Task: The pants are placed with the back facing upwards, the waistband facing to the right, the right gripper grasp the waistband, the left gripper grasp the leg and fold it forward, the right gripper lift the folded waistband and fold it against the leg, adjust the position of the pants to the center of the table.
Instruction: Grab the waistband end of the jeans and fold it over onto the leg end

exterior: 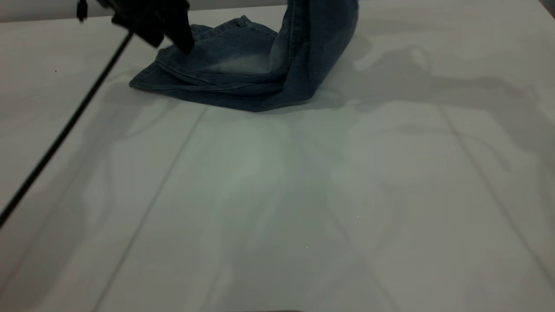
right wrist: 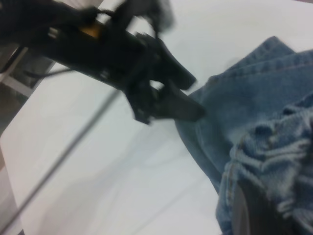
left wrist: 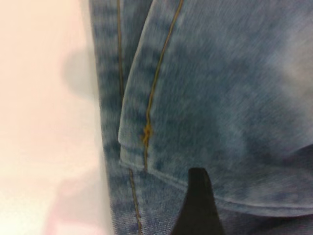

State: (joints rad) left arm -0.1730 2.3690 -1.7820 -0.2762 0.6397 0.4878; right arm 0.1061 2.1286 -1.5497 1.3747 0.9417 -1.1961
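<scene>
Denim is being drawn up at the right side of the pants (exterior: 243, 69), where the waistband (right wrist: 274, 147) is being held in the right gripper (right wrist: 254, 210); its jaws are closed on the gathered denim, as the right wrist view shows, while in the exterior view the cloth is rising out of the top of the frame. The rest of the garment is lying folded at the far side of the table (exterior: 303, 208), well away from its centre. The left gripper (exterior: 180, 41) is being pressed onto the leg end at the left; its jaws are apart.

For this fold to be done well, the waistband should probably be carried over level and laid on the leg end squarely, with the hem edges being kept aligned and the lower layer being kept from dragging.

A thin black cable (exterior: 65, 130) is slanting across the left of the table. Nothing else is lying in the fold's path, though the left gripper itself is standing where the waistband is to land.
</scene>
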